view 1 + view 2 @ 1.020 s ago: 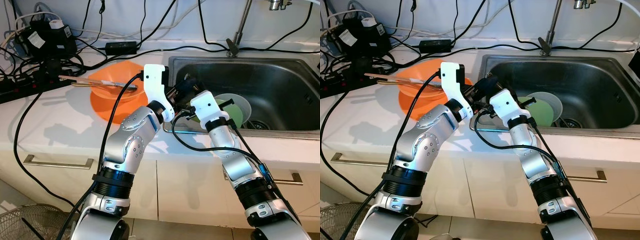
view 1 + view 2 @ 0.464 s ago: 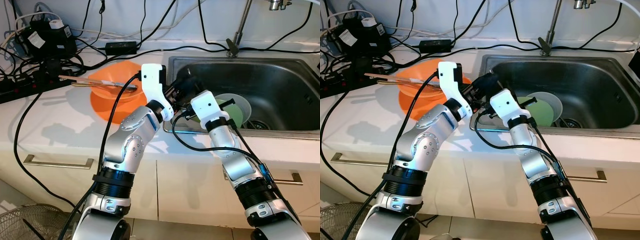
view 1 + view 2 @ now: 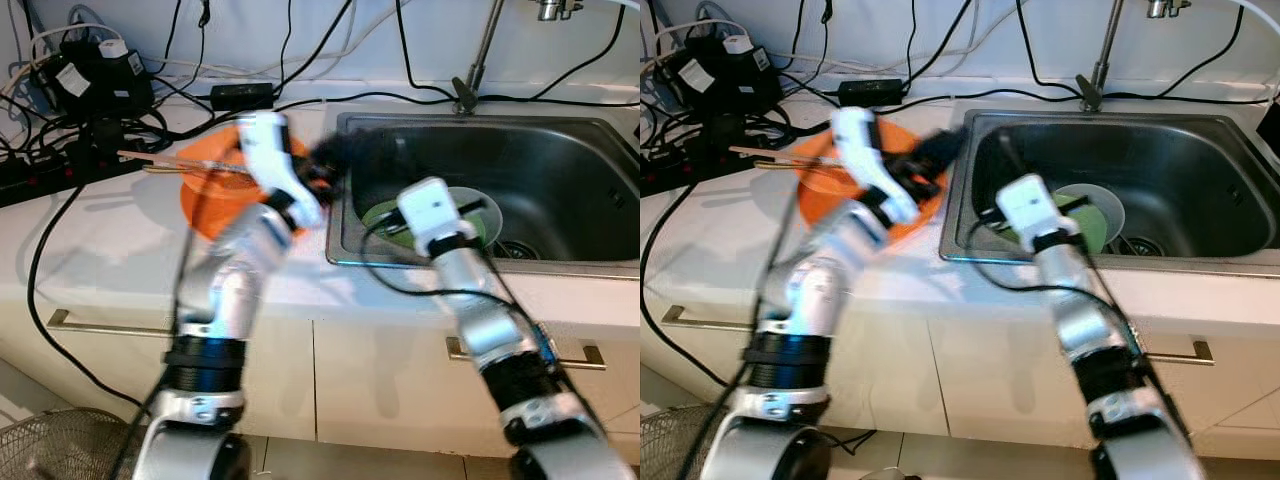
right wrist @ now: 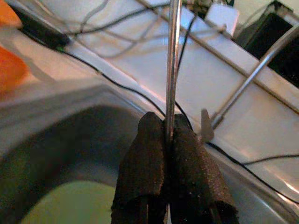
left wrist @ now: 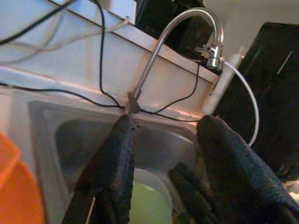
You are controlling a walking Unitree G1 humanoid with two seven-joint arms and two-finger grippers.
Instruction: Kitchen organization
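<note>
A green plate [image 3: 470,222] lies against a pale bowl inside the steel sink [image 3: 480,125]. An orange plate [image 3: 205,195] with an orange bowl and chopsticks [image 3: 165,162] sits on the white counter left of the sink. My right gripper [image 4: 167,130] is shut on a thin metal rod [image 4: 172,70] that stands up over the sink's left part. My right arm [image 3: 435,205] reaches over the sink's front rim. My left gripper [image 5: 166,135] is open and holds nothing. It hovers blurred [image 3: 330,160] between the orange plate and the sink's left rim.
Power strips, adapters and tangled black cables [image 3: 90,75] crowd the back left of the counter. The faucet [image 3: 480,60] rises behind the sink. Cabinet handles [image 3: 115,325] run below the counter edge. A wire fan guard [image 3: 50,445] lies on the floor at lower left.
My left arm has swung left, away from the right gripper and toward the orange plate. The right arm has shifted slightly right over the sink, still gripping the rod.
</note>
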